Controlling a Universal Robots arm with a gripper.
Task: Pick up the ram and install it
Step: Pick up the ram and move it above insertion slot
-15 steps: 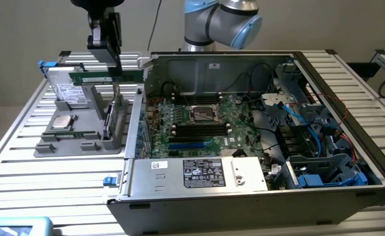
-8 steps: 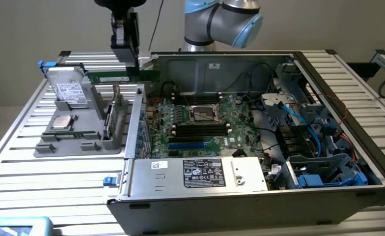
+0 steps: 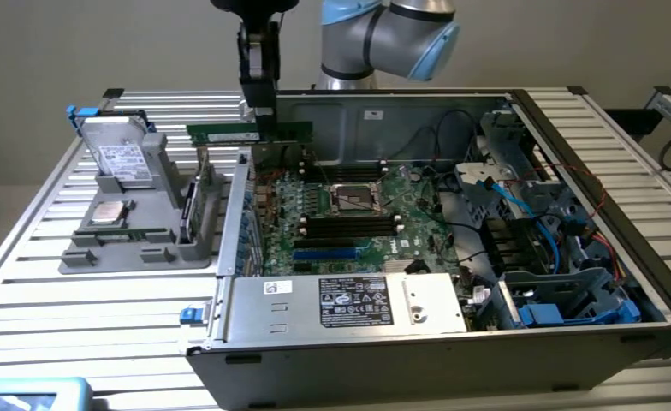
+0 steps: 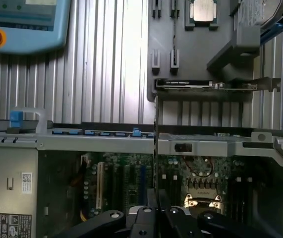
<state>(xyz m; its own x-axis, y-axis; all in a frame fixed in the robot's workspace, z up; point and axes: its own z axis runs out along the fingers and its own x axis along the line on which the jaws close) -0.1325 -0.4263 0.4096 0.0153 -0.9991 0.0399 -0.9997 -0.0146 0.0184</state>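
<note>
Gripper (image 3: 264, 118) clamped shut on the ram (image 3: 222, 134), fingers pinching the stick near its middle. We noted the ram held level in the air, over the rear corner of the open case (image 3: 427, 360), between the grey parts tray (image 3: 141, 248) and the motherboard (image 3: 399, 201). It was well above the memory slots (image 3: 347, 228), not yet near them.

Risks as we judged them:
- The stick hung close above the case wall; a low path could clip that edge and twist the stick in the fingers.
- The grip covered a narrow part of a thin board, so any knock could tilt it. A tilted or offset stick would ride on the slot lip instead of seating.
- We could not read the notch side, so a reversed fit remained possible.

Views compared: the exterior view gave the ram's height and green face. The wrist view showed the ram (image 4: 155, 148) edge-on as a thin dark line rising from the gripper (image 4: 156, 220), plus an expansion card (image 4: 205, 85), a CPU chip (image 4: 203, 11) and a pendant (image 4: 22, 25).
</note>
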